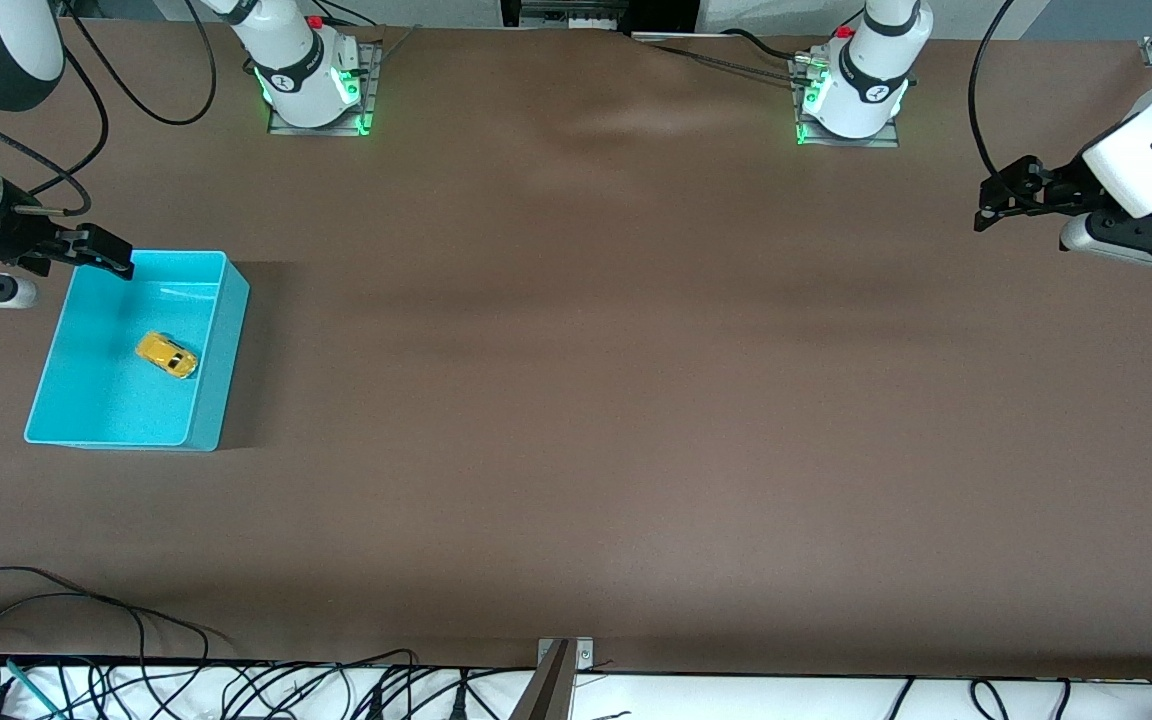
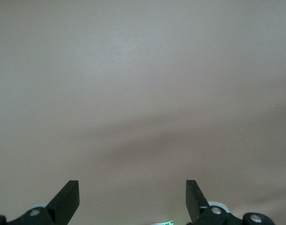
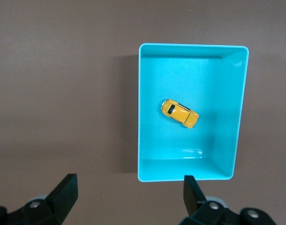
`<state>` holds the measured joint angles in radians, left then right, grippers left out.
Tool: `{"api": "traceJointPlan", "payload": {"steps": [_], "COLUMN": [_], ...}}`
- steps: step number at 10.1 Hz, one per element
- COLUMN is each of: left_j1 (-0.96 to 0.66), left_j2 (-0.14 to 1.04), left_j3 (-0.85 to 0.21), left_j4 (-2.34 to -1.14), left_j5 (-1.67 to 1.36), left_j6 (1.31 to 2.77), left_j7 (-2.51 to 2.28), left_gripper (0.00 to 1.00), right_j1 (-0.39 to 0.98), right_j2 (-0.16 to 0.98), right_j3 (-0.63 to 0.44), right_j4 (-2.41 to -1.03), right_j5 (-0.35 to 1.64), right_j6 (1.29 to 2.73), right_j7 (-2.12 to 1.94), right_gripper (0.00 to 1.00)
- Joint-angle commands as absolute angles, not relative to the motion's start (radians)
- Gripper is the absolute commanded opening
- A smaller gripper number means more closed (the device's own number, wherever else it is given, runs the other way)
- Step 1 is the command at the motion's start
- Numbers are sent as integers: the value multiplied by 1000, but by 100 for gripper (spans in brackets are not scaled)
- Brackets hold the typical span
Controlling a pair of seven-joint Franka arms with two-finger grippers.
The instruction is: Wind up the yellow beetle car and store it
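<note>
The yellow beetle car (image 1: 167, 355) lies inside the cyan bin (image 1: 228, 345), on the bin's floor, at the right arm's end of the table. The right wrist view shows the car (image 3: 180, 113) in the middle of the bin (image 3: 226, 112). My right gripper (image 1: 101, 251) is open and empty, up in the air over the bin's edge nearest the robots; its jaws (image 3: 130, 178) stand wide apart. My left gripper (image 1: 996, 195) is open and empty, held over bare table at the left arm's end (image 2: 132, 183).
The brown table (image 1: 586, 400) carries nothing but the bin. The two arm bases (image 1: 311, 80) (image 1: 856, 90) stand along the edge farthest from the front camera. Cables (image 1: 86, 620) lie along the edge nearest to it.
</note>
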<state>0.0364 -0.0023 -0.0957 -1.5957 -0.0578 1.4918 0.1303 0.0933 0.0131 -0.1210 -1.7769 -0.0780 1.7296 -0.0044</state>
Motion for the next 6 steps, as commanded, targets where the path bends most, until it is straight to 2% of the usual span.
{"api": "traceJointPlan", "payload": {"steps": [1,6], "left_j1": [38,41], "left_j2": [-2,-3], "left_j3": [-91,-91], "left_j4": [-1578,-1578], "left_j5": [-72,-71], "left_j6": [1476,1476], "left_j7": [153,155], "left_gripper": [100,100], "right_j1": [92,91], "right_j2": [-5,23], "right_j3": [-121,-121], "right_j4": [-1790,-1752], "right_j5": [-83,-81], "right_j6": [1733,1733], "right_j7": [9,-2], "right_gripper": [100,100]}}
